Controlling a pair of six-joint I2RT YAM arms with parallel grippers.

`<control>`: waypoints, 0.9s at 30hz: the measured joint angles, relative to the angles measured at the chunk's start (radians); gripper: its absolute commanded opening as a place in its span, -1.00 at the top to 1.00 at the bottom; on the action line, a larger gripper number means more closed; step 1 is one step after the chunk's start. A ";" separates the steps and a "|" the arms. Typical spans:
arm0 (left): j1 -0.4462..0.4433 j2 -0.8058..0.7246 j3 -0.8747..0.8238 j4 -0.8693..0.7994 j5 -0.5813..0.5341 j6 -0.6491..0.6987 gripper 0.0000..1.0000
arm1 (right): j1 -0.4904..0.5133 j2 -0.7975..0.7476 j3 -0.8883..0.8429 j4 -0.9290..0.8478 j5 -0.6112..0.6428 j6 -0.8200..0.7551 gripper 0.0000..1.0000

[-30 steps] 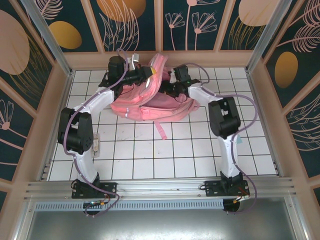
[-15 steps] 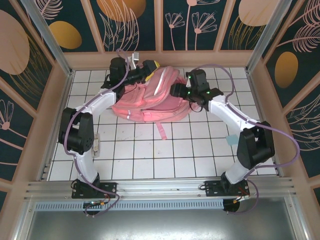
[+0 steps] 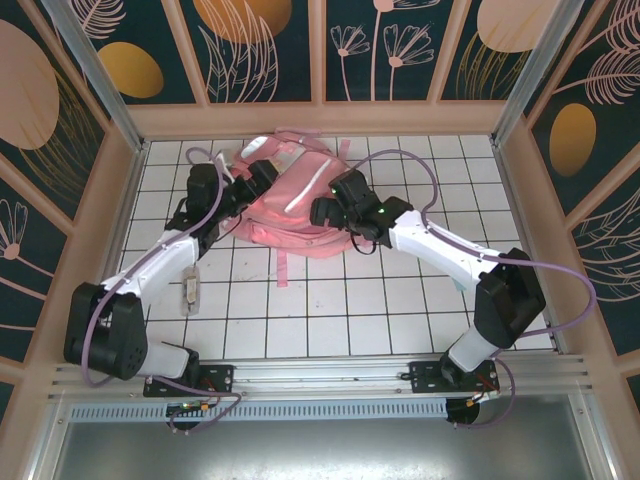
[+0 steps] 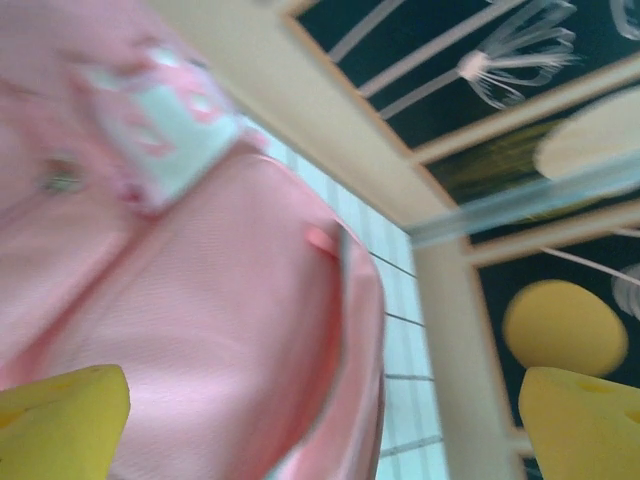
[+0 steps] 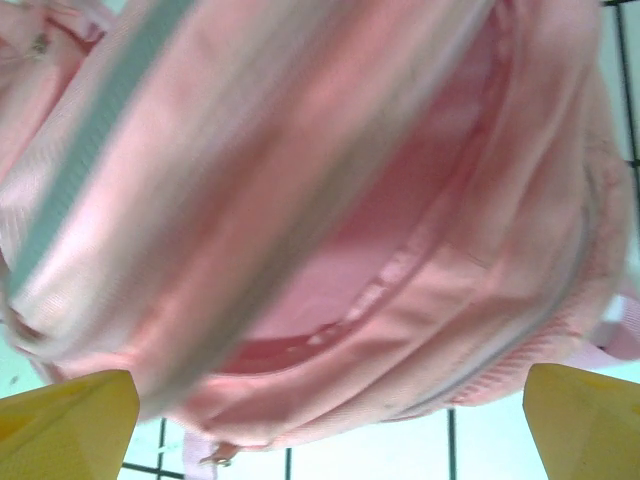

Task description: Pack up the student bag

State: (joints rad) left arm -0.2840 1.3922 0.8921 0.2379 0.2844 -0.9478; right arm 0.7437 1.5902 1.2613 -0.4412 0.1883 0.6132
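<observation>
The left gripper stands wide open, its yellow pads sitting in the two lower corners of the left wrist view with nothing clamped between them. Pink fabric, white tiles and the patterned wall lie beyond. The right gripper is spread just as wide and equally empty, with its pads in the lower corners of its own view. It looks down on a curved seam that seems to be an open zip mouth with a darker pink inside. From above, both grippers sit at the student bag, which lies slumped on the white tiled table in the upper middle of the frame. The left gripper is at its upper left edge and the right gripper at its right flank. A silver strip crosses the bag's top, and one strap trails toward the lower part of the frame. As I read it, the step in hand is readying the bag for packing. The next move calls for a fresh hold on the edge of that opening, so the mouth stays open for loading.
</observation>
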 measured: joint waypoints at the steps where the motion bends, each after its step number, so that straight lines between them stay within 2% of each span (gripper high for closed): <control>1: 0.006 -0.012 -0.017 -0.019 -0.037 0.006 -0.98 | -0.011 0.000 -0.008 -0.006 0.011 0.008 -0.98; 7: 0.064 -0.045 -0.121 -0.052 -0.192 0.003 -0.92 | -0.103 -0.001 -0.095 -0.004 0.013 0.045 -0.96; 11: 0.096 -0.025 -0.169 -0.054 -0.229 -0.024 -0.85 | -0.116 0.000 -0.123 -0.003 -0.006 0.060 -0.95; 15: 0.101 0.050 -0.184 -0.013 -0.233 -0.062 -0.63 | -0.114 -0.005 -0.123 0.000 -0.006 0.067 -0.95; 17: 0.103 0.101 -0.184 0.030 -0.227 -0.087 -0.45 | -0.114 -0.014 -0.124 0.002 -0.008 0.067 -0.95; 20: 0.103 0.181 -0.175 0.102 -0.204 -0.120 0.27 | -0.112 -0.040 -0.126 0.024 -0.032 0.064 -0.92; 22: 0.104 0.232 -0.149 0.139 -0.180 -0.136 0.61 | -0.104 -0.063 -0.127 0.045 -0.056 0.056 -0.90; 24: 0.105 0.263 -0.134 0.193 -0.159 -0.164 0.81 | -0.087 -0.082 -0.127 0.057 -0.086 0.045 -0.89; 25: 0.108 0.274 -0.132 0.226 -0.147 -0.182 0.99 | -0.076 -0.092 -0.127 0.066 -0.110 0.035 -0.87; 27: 0.110 0.292 -0.141 0.288 -0.129 -0.217 1.00 | -0.055 -0.104 -0.127 0.083 -0.166 0.016 -0.83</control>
State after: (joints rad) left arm -0.1738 1.6844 0.7513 0.5262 0.1551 -1.1652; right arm 0.6891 1.4860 1.1343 -0.3580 0.0219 0.6296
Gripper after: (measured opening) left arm 0.058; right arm 0.931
